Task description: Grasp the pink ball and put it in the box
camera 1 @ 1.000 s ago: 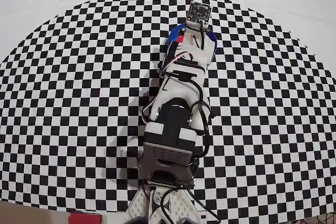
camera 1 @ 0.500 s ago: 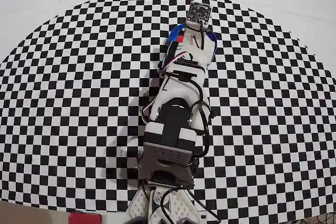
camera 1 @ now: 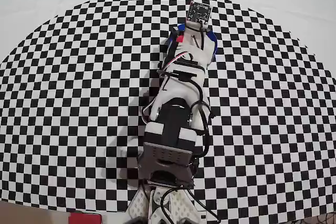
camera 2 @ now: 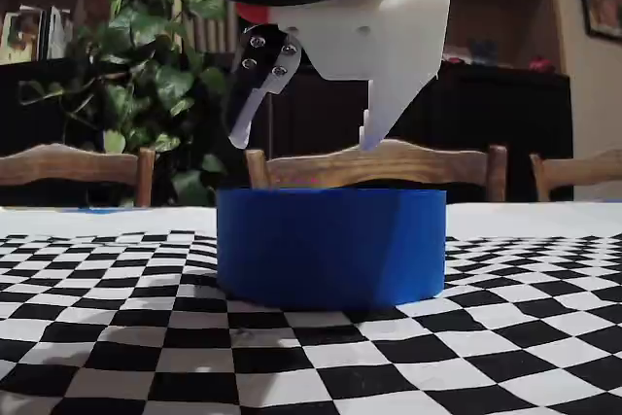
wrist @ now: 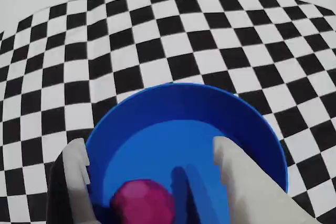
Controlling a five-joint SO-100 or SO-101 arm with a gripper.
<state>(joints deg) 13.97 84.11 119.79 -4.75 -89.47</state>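
Note:
The pink ball (wrist: 143, 202) lies on the flat bottom of the blue box (wrist: 184, 95), low in the wrist view between my two white fingers (wrist: 76, 161). My gripper (wrist: 149, 148) is open and empty. In the fixed view the gripper (camera 2: 303, 141) hangs open just above the box (camera 2: 330, 245), whose wall hides the ball. In the overhead view the arm (camera 1: 178, 93) reaches to the far side of the mat and covers most of the box (camera 1: 211, 38); only slivers of its blue rim show, and the ball is hidden.
The box stands on a black-and-white checkered mat (camera 1: 79, 77) over a white cloth. Wooden chair backs (camera 2: 68, 162) and a plant (camera 2: 146, 65) stand behind the table. A red object (camera 1: 84, 217) lies at the near edge beside the arm's base.

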